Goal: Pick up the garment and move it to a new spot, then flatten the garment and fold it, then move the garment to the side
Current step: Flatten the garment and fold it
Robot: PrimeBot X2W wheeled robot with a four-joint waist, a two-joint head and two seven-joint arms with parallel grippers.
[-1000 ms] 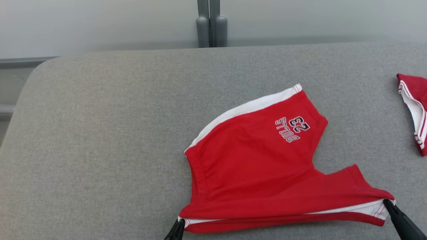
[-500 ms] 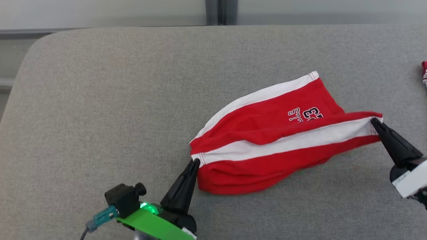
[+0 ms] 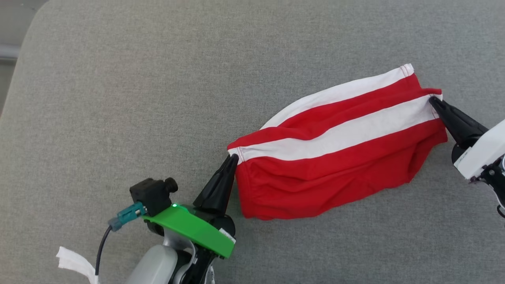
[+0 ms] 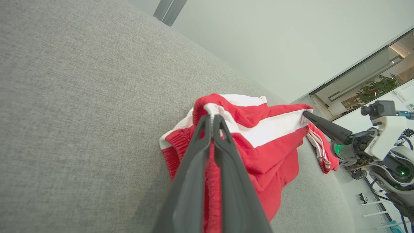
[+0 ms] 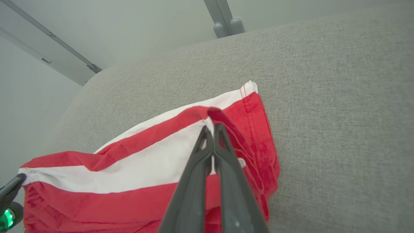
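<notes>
Presently, a red-and-white garment [image 3: 335, 173] is kept folded on the grey bench [image 3: 118, 98], well apart from its left edge; opposite striped corners are pinched by the left gripper [image 3: 233, 157] and the right gripper [image 3: 431, 99].

A grey fabric-covered surface [image 3: 118, 98] spans the scene. A paired grey post [image 5: 224, 22] stands behind its far edge, against a pale wall [image 5: 129, 26].

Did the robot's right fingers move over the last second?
Yes: the right gripper, clamping the red shorts, went farther across the grey cushion, toward its far edge.
</notes>
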